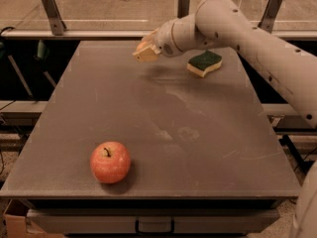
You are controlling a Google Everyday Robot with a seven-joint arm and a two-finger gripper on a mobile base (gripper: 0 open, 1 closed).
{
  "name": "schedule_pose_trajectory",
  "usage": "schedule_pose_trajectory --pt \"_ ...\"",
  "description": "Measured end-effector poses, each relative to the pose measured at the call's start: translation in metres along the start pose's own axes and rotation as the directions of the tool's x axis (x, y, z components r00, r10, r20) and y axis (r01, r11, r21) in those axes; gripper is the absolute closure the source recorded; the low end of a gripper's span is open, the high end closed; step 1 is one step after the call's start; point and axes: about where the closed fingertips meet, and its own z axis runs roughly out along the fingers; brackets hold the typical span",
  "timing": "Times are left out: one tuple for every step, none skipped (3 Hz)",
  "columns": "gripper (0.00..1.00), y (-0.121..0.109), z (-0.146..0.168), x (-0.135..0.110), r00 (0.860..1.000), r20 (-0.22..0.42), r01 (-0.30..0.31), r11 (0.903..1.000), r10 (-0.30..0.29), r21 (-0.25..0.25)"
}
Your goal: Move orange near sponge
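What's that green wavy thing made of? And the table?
The sponge looks like pale yellow foam under a dark green scouring layer. The table seems hard, matte grey, scuffed; metal or laminate, unclear. The gripper hovers left of the sponge.

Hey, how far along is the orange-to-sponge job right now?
Done: the orange appears gripped in the end effector, raised over the far part of the table. In hand: the carry; it hangs apart from the sponge. Left: set it down beside the sponge. The apple sits untouched at the near side.
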Motion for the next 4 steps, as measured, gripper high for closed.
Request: schedule_pose_trajectory --pt "1.0 -0.035 -0.049 0.03 0.999 0.029 -0.045 0.9899 0.042 0.134" --pt "1.0 -0.059 -0.094 0.053 0.997 0.034 -0.068 0.9706 0.062 0.231" --pt "1.0 -0.074 -0.146 0.072 0.997 0.013 -0.074 0.9501 0.074 0.303" --pt "1.0 -0.076 -0.183 0.093 0.995 -0.01 -0.088 0.947 0.096 0.309"
